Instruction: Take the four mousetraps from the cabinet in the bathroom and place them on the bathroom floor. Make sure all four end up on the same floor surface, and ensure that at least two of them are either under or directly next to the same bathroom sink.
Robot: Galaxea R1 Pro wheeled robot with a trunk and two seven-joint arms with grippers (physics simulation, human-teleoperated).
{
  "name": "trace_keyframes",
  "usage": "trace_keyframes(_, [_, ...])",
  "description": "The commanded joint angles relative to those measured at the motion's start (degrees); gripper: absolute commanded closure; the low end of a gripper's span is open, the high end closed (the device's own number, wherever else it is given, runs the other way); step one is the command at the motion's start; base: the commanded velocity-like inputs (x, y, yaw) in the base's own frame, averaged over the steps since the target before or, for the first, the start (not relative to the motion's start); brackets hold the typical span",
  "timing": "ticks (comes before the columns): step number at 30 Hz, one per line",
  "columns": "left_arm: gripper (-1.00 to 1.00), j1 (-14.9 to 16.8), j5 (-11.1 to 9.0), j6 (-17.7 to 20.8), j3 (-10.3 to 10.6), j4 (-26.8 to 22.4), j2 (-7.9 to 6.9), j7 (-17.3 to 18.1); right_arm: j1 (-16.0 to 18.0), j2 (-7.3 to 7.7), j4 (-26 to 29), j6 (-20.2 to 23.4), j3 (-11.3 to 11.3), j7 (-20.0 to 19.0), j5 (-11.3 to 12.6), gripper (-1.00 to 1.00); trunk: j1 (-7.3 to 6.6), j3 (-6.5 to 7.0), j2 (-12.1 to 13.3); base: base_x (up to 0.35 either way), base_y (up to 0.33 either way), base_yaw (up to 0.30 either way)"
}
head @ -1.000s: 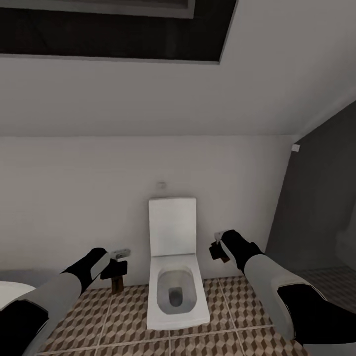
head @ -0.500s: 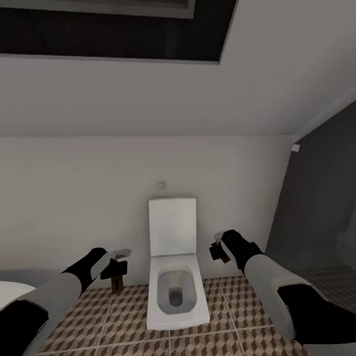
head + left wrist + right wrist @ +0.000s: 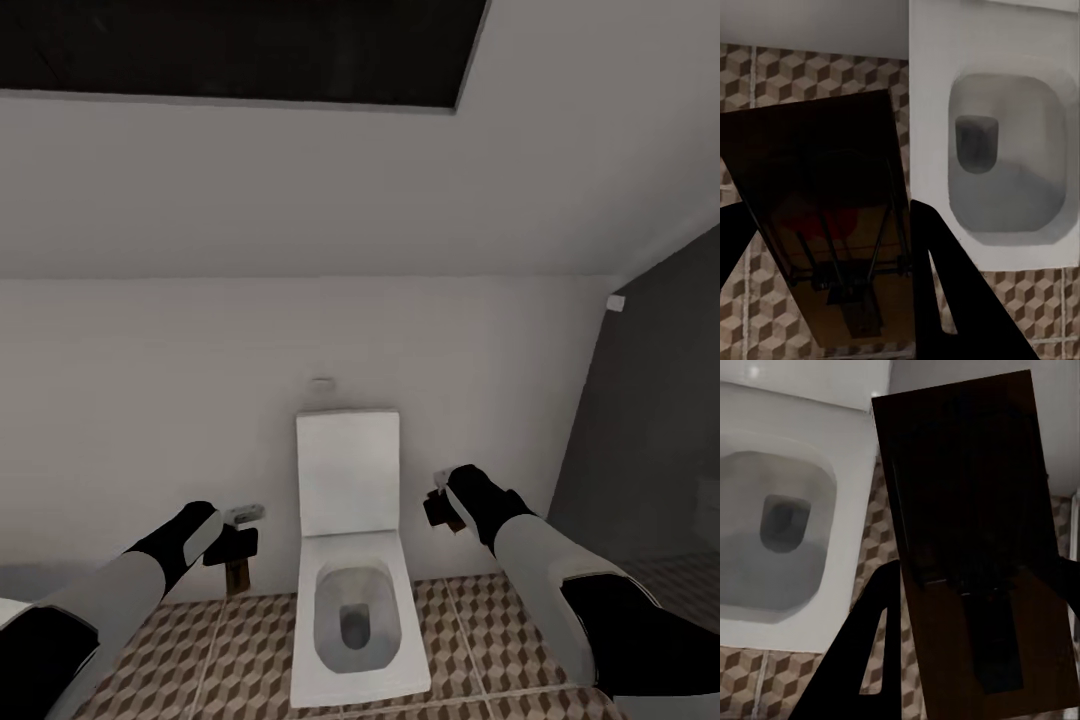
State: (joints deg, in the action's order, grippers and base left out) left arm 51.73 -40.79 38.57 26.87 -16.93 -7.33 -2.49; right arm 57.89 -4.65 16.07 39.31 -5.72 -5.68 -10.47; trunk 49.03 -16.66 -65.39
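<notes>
Each of my grippers carries a mousetrap above the bathroom floor [image 3: 240, 665], which is tiled in a brown, beige and white cube pattern. My left gripper [image 3: 233, 560] is shut on a mousetrap [image 3: 237, 572] hanging left of the toilet. In the left wrist view that mousetrap [image 3: 832, 225] shows as a dark board with black wire and a red mark, held between the fingers [image 3: 945, 292]. My right gripper [image 3: 440, 508] is shut on another mousetrap [image 3: 452, 522] right of the toilet; in the right wrist view this mousetrap [image 3: 979, 547] is a dark board. The cabinet and sink are out of view.
A white toilet [image 3: 350, 600] with its lid raised stands against the white wall [image 3: 150, 400], between my two arms. A dark grey wall [image 3: 650, 420] runs along the right. A white rounded edge [image 3: 15, 610] shows at the far left.
The head view has shifted: the toilet and floor sit lower in the picture and the dark ceiling panel shows less. Both arms hold the same pose with their mousetraps.
</notes>
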Motion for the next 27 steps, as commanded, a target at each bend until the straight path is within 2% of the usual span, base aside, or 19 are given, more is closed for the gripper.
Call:
trace_keyframes(1, [1.0, 0.0, -0.3, 0.2, 0.4, -0.1, -0.05, -0.1, 0.0, 0.04, 0.1, 0.3, -0.3, -0.5, -0.5, 1.0, 0.04, -0.08, 0.0, 0.314, 0.0, 0.0])
trace_keyframes(9, [1.0, 0.0, -0.3, 0.0, 0.4, -0.2, -0.05, -0.2, 0.0, 0.41, -1.0, 0.0, -0.2, -0.3, -0.1, 1.0, 0.04, -0.08, 0.0, 0.096, 0.0, 0.0])
trace_keyframes(12, [1.0, 0.0, -0.3, 0.0, 0.4, -0.2, 0.12, -0.2, 0.0, 2.06, -1.9, -0.5, -0.2, -0.2, -0.1, 1.0, 0.04, -0.08, 0.0, 0.006, 0.0, 0.0])
trace_keyframes(14, [1.0, 0.0, -0.3, 0.0, 0.4, -0.2, 0.22, -0.2, 0.0, 2.41, -2.1, -0.6, -0.2, -0.2, 0.0, 1.0, 0.04, -0.08, 0.0, 0.002, 0.0, 0.0])
trace_keyframes(21, [1.0, 0.0, -0.3, 0.0, 0.4, 0.2, 0.7, -0.2, 0.0, 2.37, -2.5, -0.6, -0.2, -0.4, 0.1, 1.0, 0.04, -0.08, 0.0, 0.0, 0.0, 0.005])
trace_keyframes(27, [1.0, 0.0, -0.2, -0.1, 0.4, 1.1, 1.03, -0.1, 0.0, 3.0, -2.7, -0.6, -0.1, -0.4, 0.0, 1.0, 0.04, -0.08, 0.0, 0.0, 0.0, 0.211])
